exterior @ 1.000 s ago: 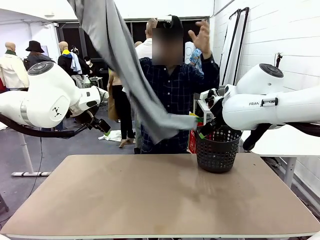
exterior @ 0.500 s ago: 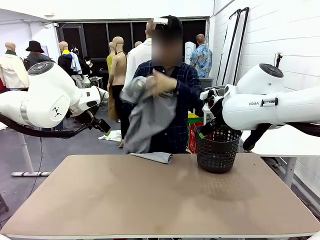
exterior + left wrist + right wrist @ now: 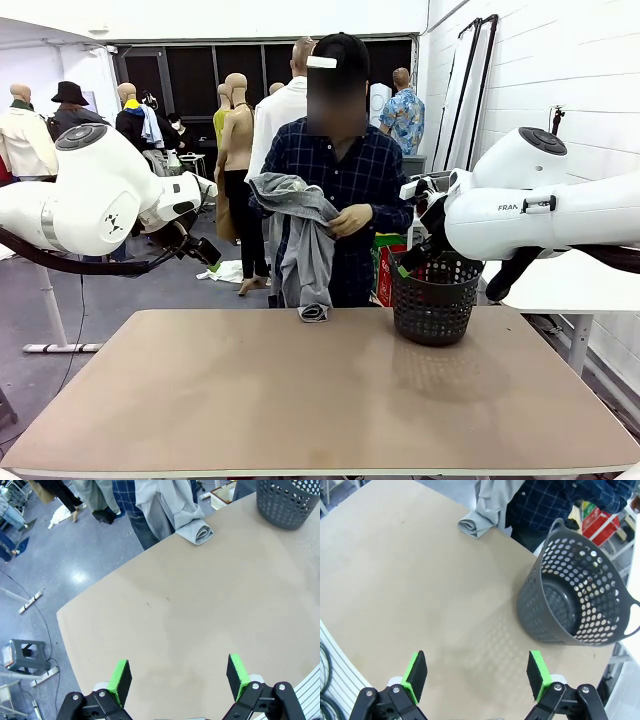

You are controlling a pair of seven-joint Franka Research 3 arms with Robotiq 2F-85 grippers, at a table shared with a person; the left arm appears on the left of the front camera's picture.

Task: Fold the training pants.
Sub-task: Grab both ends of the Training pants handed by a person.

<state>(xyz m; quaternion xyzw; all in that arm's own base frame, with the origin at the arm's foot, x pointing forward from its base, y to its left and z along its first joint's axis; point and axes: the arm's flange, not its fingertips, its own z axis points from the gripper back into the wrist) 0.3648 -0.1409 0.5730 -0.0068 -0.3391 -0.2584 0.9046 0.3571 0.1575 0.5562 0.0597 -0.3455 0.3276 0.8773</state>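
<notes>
The light grey training pants (image 3: 305, 240) hang bunched from the hands of a person in a dark plaid shirt at the far side of the table; their lowest fold (image 3: 197, 531) rests on the far table edge (image 3: 476, 524). My left gripper (image 3: 179, 676) is open, high over the near left part of the tabletop with nothing between its fingers. My right gripper (image 3: 476, 674) is open too, above the table short of the basket and holding nothing. Both arms are drawn back at the sides in the front view.
A dark grey perforated basket (image 3: 434, 297) stands at the far right of the tan table (image 3: 320, 400), and looks empty in the right wrist view (image 3: 577, 595). Mannequins stand behind the person.
The person swung the pants down from overhead, gathered them at chest height, and now lowers them so the bottom touches the table edge. Neither arm has moved.
</notes>
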